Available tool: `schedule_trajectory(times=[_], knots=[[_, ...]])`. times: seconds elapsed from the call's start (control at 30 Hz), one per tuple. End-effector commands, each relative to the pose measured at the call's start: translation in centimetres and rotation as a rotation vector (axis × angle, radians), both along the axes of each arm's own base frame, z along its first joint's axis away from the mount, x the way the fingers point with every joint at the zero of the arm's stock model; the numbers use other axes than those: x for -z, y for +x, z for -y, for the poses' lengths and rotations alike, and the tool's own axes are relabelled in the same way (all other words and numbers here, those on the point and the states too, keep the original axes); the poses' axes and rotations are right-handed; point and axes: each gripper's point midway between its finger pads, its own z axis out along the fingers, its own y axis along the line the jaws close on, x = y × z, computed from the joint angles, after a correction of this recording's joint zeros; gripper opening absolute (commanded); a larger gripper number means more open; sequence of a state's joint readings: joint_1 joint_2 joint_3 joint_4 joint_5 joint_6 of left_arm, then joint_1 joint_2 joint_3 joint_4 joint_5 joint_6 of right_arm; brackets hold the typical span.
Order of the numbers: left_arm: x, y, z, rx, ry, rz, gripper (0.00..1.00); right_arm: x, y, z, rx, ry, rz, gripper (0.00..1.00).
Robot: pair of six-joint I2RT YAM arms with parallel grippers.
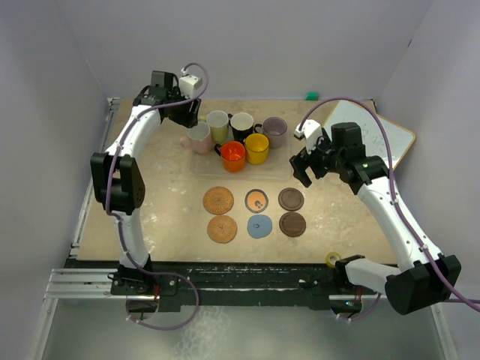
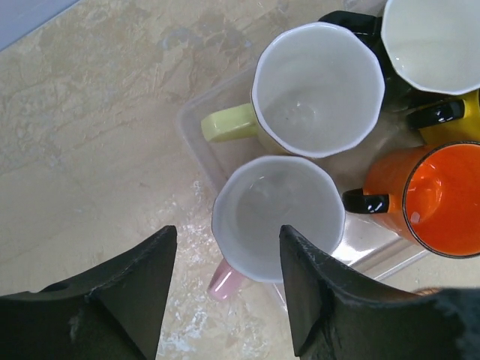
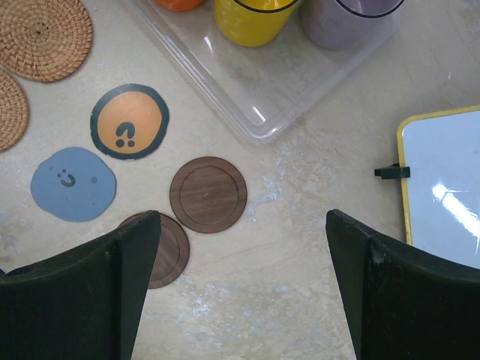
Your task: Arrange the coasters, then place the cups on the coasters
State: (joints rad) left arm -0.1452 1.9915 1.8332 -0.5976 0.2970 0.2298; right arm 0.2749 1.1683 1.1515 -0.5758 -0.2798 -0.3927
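Six coasters lie in two rows mid-table: woven orange-brown ones, an orange-centred one, a blue one and dark brown ones. The cups stand grouped at the back: pink, pale yellow-green, black, mauve, red-orange, yellow. My left gripper hangs open over the pink cup, its handle between the fingers. My right gripper is open above bare table beside a dark brown coaster.
A clear plastic tray holds the cups. A whiteboard with a yellow rim lies at the right rear. A small yellow tape roll sits near the front edge, and a green object at the back wall.
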Motion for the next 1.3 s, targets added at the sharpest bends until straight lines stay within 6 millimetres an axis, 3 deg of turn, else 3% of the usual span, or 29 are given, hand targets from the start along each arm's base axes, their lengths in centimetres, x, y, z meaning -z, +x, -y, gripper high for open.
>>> schedule_trajectory(times=[0.0,0.33,0.73,1.27], knots=[[-0.5,0.7,0.2,0.049,0.014,-0.025,0.53,-0.6,0.0,-0.5,-0.021,0.016,0.022,0.93],[2.1,1.8,-0.2,0.082,0.067,-0.102,0.47,-0.3,-0.3,-0.3,-0.024,0.006,0.022,0.93],[4.1,2.6,1.1,0.127,0.018,-0.166,0.37,0.2,-0.5,-0.4,-0.041,0.001,0.012,0.94],[5.5,2.5,1.5,0.151,0.011,-0.198,0.24,0.5,-0.5,-0.6,-0.053,-0.004,-0.003,0.95]])
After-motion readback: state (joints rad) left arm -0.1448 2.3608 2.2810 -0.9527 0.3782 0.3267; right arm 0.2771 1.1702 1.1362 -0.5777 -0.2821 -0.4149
